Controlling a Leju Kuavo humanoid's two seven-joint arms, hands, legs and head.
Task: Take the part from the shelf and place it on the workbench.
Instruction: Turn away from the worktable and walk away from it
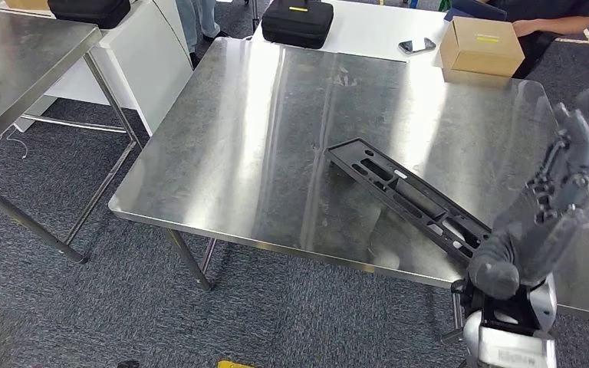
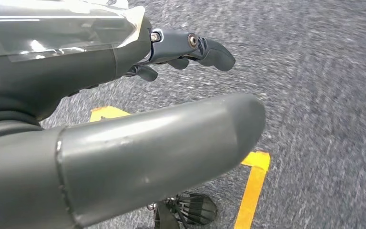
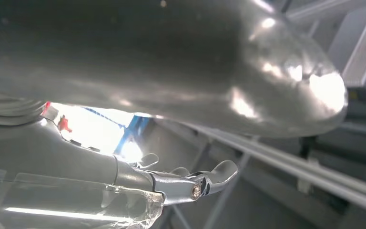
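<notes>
Right hand (image 1: 541,222) raised at the near right corner of the steel bench (image 1: 276,130), fingers spread, holding nothing; one long black part (image 1: 410,201) lies flat on the bench just beside it, to the hand's left and ahead. Part's long axis runs diagonally, near end by the right hand, far end toward bench centre. Whether thumb touches the near end: can't tell, hand hides that end. Right hand is by far the nearer; left hand (image 2: 124,143) hangs low over grey carpet w/ yellow floor tape (image 2: 253,186), fingers apart, nothing in it. Judging by the lie of things, part looks already set down, release done or nearly so. Count, near to far: one part, one bench carrying it, a second bench (image 1: 15,61) at left, one cardboard box (image 1: 481,46), one phone (image 1: 417,45), two black cases (image 1: 297,21), one person's arm (image 1: 552,23) at far edge.
</notes>
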